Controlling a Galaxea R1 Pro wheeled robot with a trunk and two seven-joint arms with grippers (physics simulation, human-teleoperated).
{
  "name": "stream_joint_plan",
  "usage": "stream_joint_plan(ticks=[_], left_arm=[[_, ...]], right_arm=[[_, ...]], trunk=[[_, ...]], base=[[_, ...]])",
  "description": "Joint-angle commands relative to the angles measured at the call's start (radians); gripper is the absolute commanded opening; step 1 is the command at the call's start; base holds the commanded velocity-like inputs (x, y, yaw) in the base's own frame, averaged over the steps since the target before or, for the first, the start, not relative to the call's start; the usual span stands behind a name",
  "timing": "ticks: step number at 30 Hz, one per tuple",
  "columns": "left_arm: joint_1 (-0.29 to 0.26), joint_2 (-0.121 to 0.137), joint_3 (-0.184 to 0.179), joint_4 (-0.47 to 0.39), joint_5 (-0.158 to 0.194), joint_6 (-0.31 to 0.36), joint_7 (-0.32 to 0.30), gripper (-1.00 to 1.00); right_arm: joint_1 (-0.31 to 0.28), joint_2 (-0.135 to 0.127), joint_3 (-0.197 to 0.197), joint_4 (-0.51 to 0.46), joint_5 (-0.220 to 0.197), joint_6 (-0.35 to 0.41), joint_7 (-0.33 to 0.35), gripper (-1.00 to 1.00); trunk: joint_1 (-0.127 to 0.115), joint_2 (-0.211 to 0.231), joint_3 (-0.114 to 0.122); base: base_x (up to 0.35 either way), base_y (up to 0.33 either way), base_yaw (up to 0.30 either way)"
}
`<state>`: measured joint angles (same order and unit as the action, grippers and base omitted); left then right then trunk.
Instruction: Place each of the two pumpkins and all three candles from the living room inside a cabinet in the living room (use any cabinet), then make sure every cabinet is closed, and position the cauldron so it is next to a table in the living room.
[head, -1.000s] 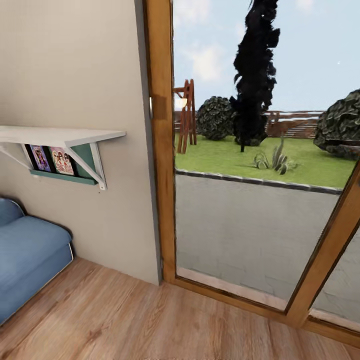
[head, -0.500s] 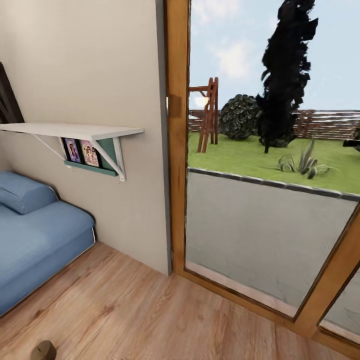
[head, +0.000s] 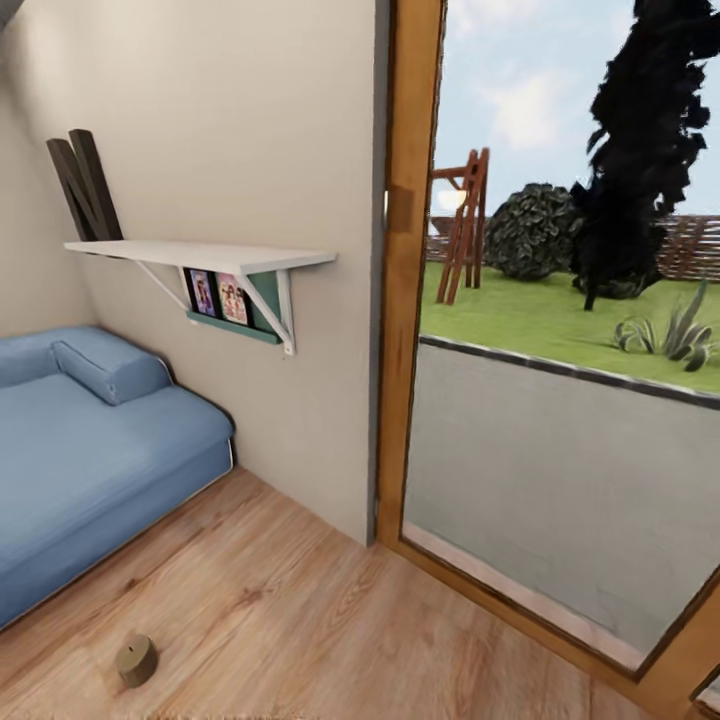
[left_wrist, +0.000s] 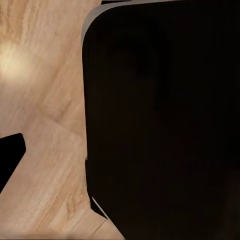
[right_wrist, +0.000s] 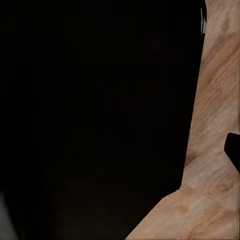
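1. The robot faces a corner of a room with a light wood floor (head: 330, 620), a beige wall (head: 250, 130) and a wood-framed glass door (head: 405, 300) giving onto a paved terrace and a garden.

2. A blue sofa (head: 90, 450) lies along the wall under a white bracket shelf (head: 200, 255), which carries two dark planks (head: 85, 185) leaning at its far end and small pictures (head: 218, 298) tucked beneath it.

3. One small stubby tan cylinder (head: 136, 660) lies on the floor near the sofa's front edge; it may be a candle, but its colour is darker than cream and it is too small to tell for certain. No pumpkin, cabinet or cauldron appears in the head view.

4. Both wrist views look down on floorboards beside a large dark body, apparently the robot's own; whether either pincer is released or clenched cannot be told.

5. Risks, as a judgement: the base could roll over or knock the loose cylinder, sending it under the sofa and out of reach.

6. Driving on while looking at this corner could bring the base against the door frame or the sofa's edge.

7. Treating the cylinder as a candle without a closer look could waste a pick; passing it by could leave the count short.
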<state>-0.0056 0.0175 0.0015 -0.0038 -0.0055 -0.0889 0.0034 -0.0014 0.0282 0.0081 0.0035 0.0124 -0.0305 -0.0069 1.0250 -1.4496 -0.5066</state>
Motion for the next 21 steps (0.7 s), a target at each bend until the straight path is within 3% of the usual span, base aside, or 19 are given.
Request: stream_joint_plan(ticks=[1,11,21], left_arm=[[-0.001,0.000,0.000,0.001,-0.001,-0.003,0.001,1.00],[-0.001,0.000,0.000,0.001,-0.001,-0.003,0.000,1.00],[-0.001,-0.001,0.000,0.001,-0.001,-0.010,0.000,1.00]], right_arm=[[0.000,0.001,0.000,0.001,0.001,-0.003,-0.001,1.00],[0.000,0.005,0.001,0.004,0.001,-0.003,-0.001,1.00],[0.000,0.013,0.003,0.004,0.003,-0.003,-0.001,1.00]], trunk=[[0.000,0.000,-0.001],[0.000,0.000,-0.007],[0.000,0.000,-0.012]], base=[[0.000,-0.001,0.282],[-0.064,-0.010,0.282],[-0.205,-0.162,0.282]])
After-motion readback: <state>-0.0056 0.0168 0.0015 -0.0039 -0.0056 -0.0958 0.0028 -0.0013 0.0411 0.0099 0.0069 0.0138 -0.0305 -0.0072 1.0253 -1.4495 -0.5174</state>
